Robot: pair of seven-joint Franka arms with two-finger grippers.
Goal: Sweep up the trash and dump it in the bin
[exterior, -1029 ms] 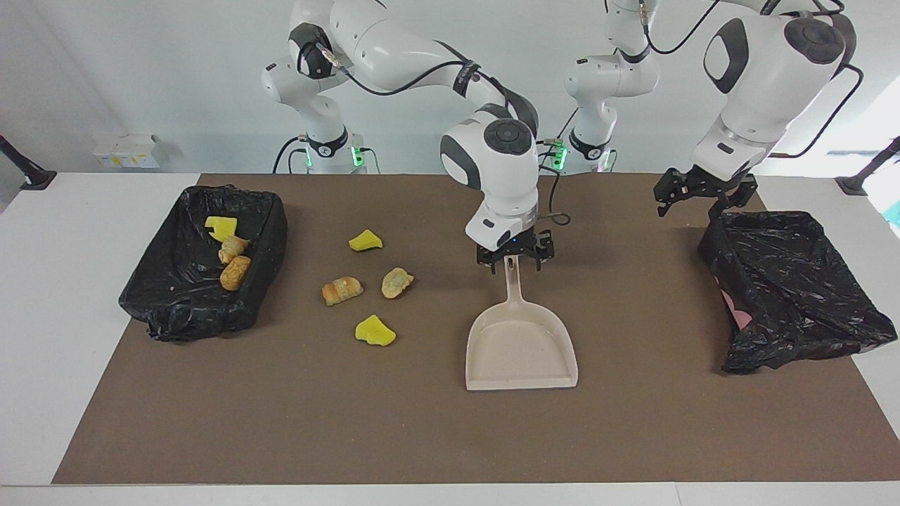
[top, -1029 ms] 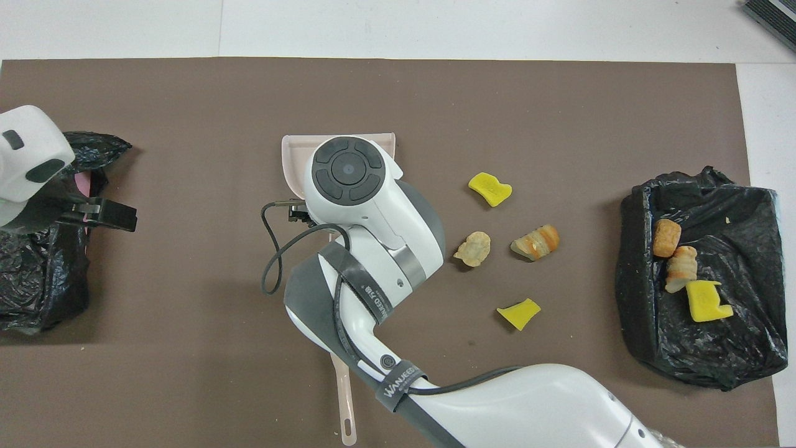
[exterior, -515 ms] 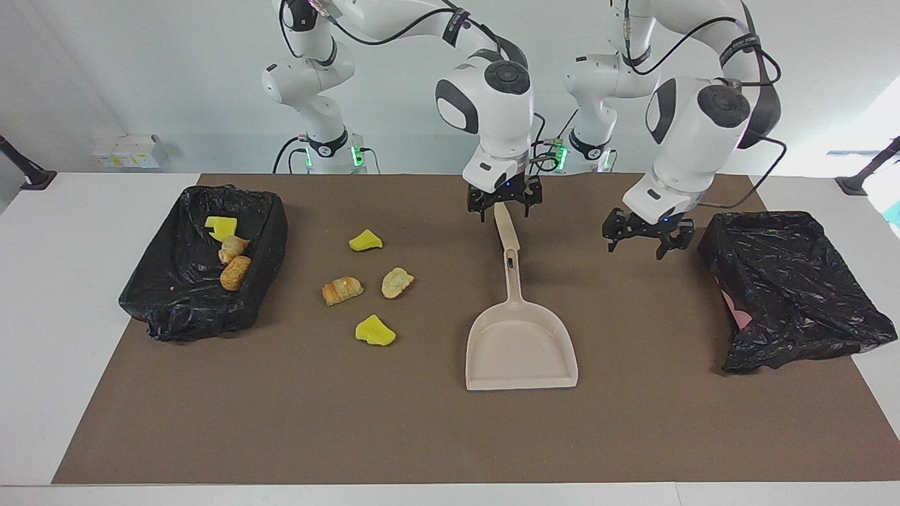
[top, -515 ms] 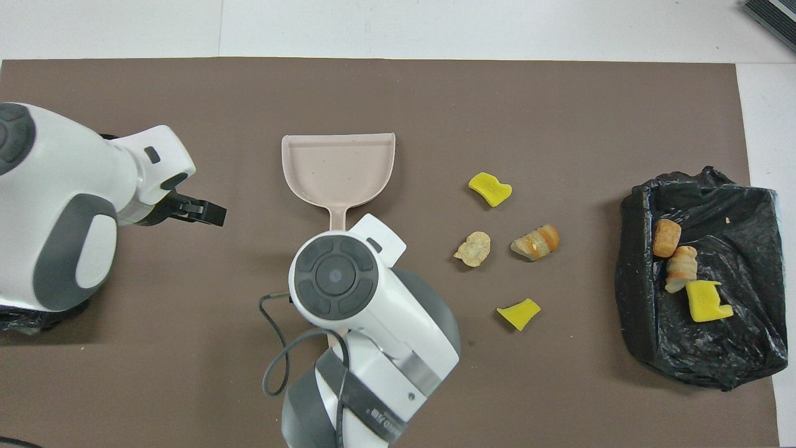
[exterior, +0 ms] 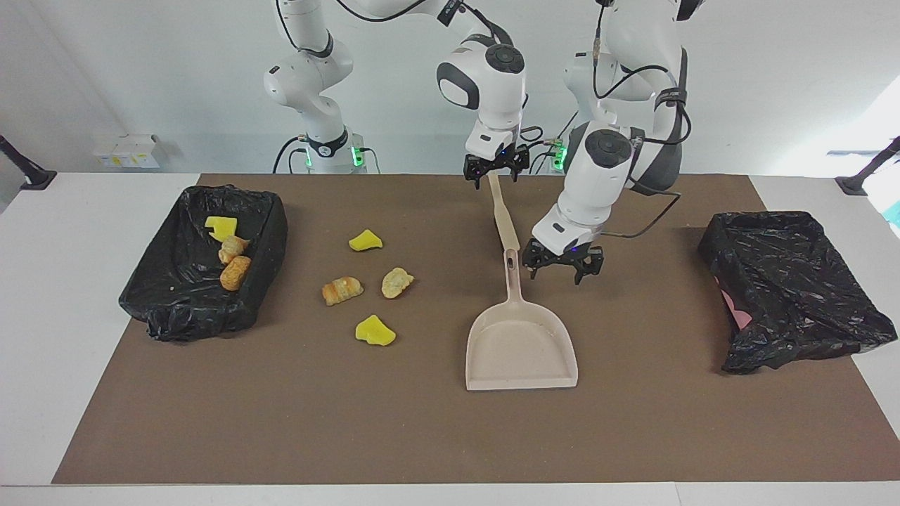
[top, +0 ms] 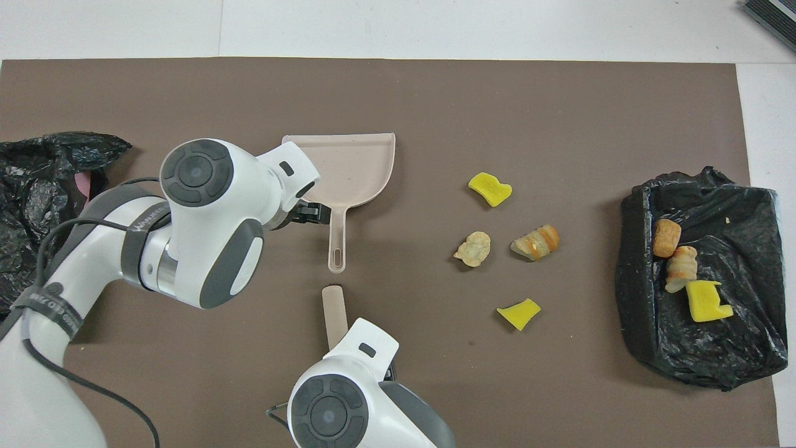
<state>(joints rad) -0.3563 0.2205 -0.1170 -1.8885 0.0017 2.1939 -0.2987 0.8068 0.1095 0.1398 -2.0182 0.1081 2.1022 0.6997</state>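
On the worktop point(exterior: 56, 316), a brown mat point(exterior: 422, 436) carries everything.

Bins: two, both lined with black bags. One bin point(exterior: 176, 309) sits at the right arm's end, well apart from both sets of jaws. The other bin point(exterior: 794, 295) sits at the left arm's end, toward that end from the left jaws.

Left gripper point(exterior: 560, 263): well above the mat, jaws spread, nothing between them. It is just beside the dustpan's handle, on the side toward the left arm's end.

Right gripper point(exterior: 496, 172): jaws spread, over the robot-side end of the beige stick. Cannot tell if it touches the stick.

Dustpan point(exterior: 520, 351): beige, flat on the mat, its scoop farther from the robots than the left jaws.

Beige stick point(exterior: 505, 221): in line with the dustpan handle, with a small gap between them in the overhead view.

Trash, loose on the mat, toward the right arm's end from both jaws:
- yellow chunk point(exterior: 365, 240)
- second yellow chunk point(exterior: 375, 330)
- striped pastry lump point(exterior: 342, 289)
- pale pastry lump point(exterior: 397, 282)

Trash inside the bin at the right arm's end:
- third yellow chunk point(exterior: 221, 227)
- pastry roll point(exterior: 233, 247)
- brown lump point(exterior: 235, 273)
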